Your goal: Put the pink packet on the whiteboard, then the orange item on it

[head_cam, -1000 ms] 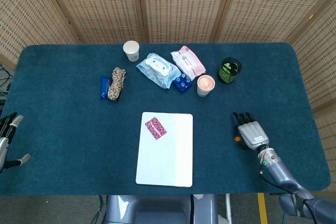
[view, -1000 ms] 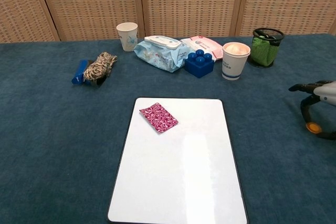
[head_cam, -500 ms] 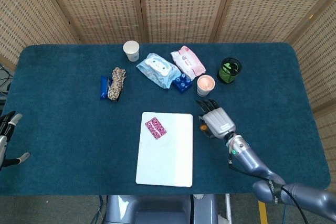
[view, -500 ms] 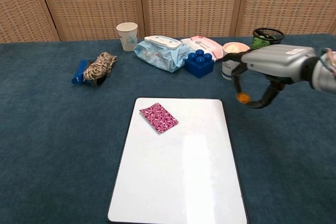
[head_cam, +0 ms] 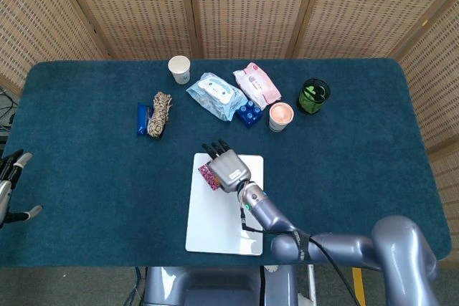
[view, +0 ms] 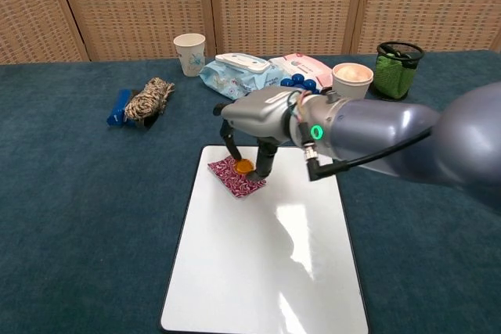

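Note:
The pink patterned packet (view: pixel 232 177) lies on the upper left part of the whiteboard (view: pixel 266 263); the head view shows only the packet's left edge (head_cam: pixel 206 175) beside the hand. My right hand (view: pixel 254 124) hovers right over the packet and pinches a small orange item (view: pixel 244 167) between thumb and a finger, just above the packet. From the head view the right hand (head_cam: pixel 228 166) covers most of the packet. My left hand (head_cam: pixel 10 190) stays at the table's far left edge, fingers apart, holding nothing.
Along the back stand a paper cup (head_cam: pixel 179 69), a blue wipes pack (head_cam: pixel 214 95), a pink wipes pack (head_cam: pixel 256 84), a blue block (head_cam: pixel 249 113), a filled cup (head_cam: pixel 280 116) and a green mesh holder (head_cam: pixel 313 95). A rope bundle (head_cam: pixel 161 113) with a blue item (head_cam: pixel 142 118) lies left.
My right hand has swept left from the table's right side to over the whiteboard, carrying the orange item, and now hangs above the pink packet. The left hand has barely moved.

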Tool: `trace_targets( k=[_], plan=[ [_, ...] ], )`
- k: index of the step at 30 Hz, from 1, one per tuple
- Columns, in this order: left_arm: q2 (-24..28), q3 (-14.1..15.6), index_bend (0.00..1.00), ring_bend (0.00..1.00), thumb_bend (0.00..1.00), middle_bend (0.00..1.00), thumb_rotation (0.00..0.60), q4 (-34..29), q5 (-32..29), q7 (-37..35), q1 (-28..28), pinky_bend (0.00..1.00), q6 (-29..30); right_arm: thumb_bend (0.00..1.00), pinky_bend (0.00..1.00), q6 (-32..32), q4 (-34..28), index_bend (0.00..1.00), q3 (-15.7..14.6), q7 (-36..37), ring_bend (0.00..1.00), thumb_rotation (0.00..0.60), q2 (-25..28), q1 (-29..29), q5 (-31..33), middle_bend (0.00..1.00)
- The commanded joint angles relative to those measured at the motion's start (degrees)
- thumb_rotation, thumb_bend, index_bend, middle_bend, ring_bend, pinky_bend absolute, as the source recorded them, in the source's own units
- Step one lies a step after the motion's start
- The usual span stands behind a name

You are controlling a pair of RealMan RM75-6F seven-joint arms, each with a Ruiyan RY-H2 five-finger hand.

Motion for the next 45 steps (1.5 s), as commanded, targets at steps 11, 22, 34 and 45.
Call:
trace_targets(
  k=[11, 22, 34, 45],
  plan=[
    [0.46, -0.36, 0.00, 0.00, 0.00, 0.00, 0.600, 1.04, -1.49, -2.07, -0.36, 0.00, -1.39, 0.39, 0.02, -0.11, 10.41, 0.57, -0.17, -5.13, 0.00, 0.600, -7.63, 7.44, 6.96, 0.00],
    [0.66, -0.45, 0.00, 0.00, 0.00, 0.00, 0.600, 1.52, -1.73, -3.08, -0.49, 0.00, -1.80, 0.39, 0.02, -0.29, 13.57, 0.57, -1.48, -4.93, 0.00, 0.600, -8.40, 8.00, 9.34, 0.00],
    [0.59, -0.40, 0.00, 0.00, 0.00, 0.00, 0.600, 1.45, -1.73, -2.75, -0.54, 0.00, -1.76, 0.36, 0.02, -0.09, 11.97, 0.29, -2.70, -4.53, 0.00, 0.600, -6.45, 7.72, 10.76, 0.00],
    [0.80, -0.35, 0.00, 0.00, 0.00, 0.00, 0.600, 1.14, -1.36, -3.01, -0.42, 0.00, -1.33, 0.35, 0.02, 2.97, 5.41, 0.15, -2.17, -4.18, 0.00, 0.600, -2.36, 7.67, 11.68, 0.00]
  ],
)
